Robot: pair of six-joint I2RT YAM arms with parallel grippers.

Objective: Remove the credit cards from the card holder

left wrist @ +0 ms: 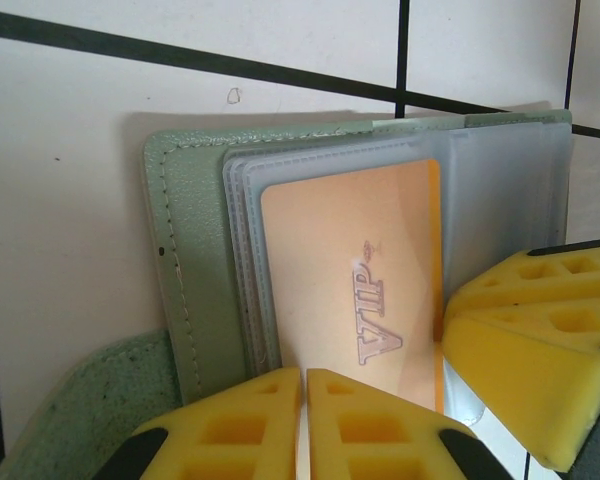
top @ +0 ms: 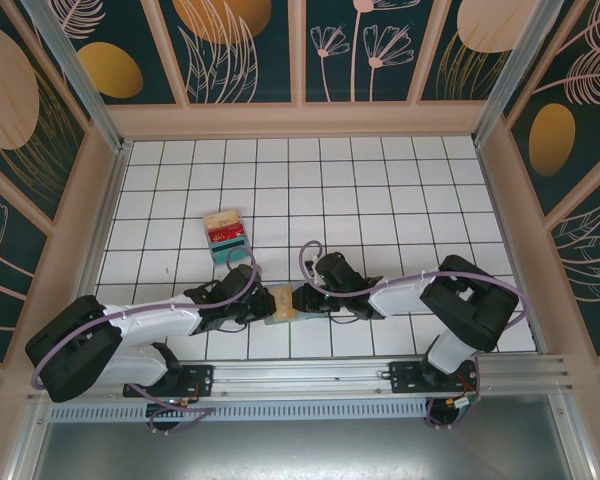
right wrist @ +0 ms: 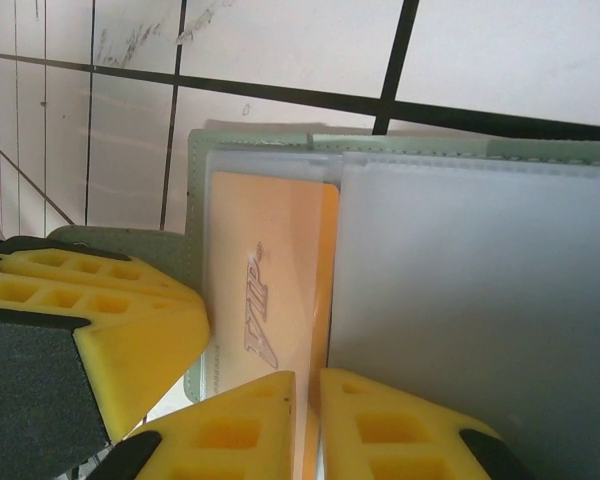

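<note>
card holder (top: 283,303) lies open, near centre. your left gripper (left wrist: 303,430) is pressed together on its left edge; right gripper (right wrist: 308,430) is closing on the orange vip card (left wrist: 355,290). extraction step, i'd say: next, slide it straight out of the clear sleeve (right wrist: 460,300).

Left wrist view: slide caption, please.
Left gripper pinching grey-green leather-like card holder, pale orange VIP card sleeved.

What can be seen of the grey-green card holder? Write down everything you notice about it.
The card holder is a soft, grey-green, leather-like wallet with stitched edges, open over the white tiled table. Frosted clear plastic sleeves are stacked inside it, and one holds an orange VIP card. The left gripper pinches and the right gripper is closing at its near edge, fingers almost together.
</note>
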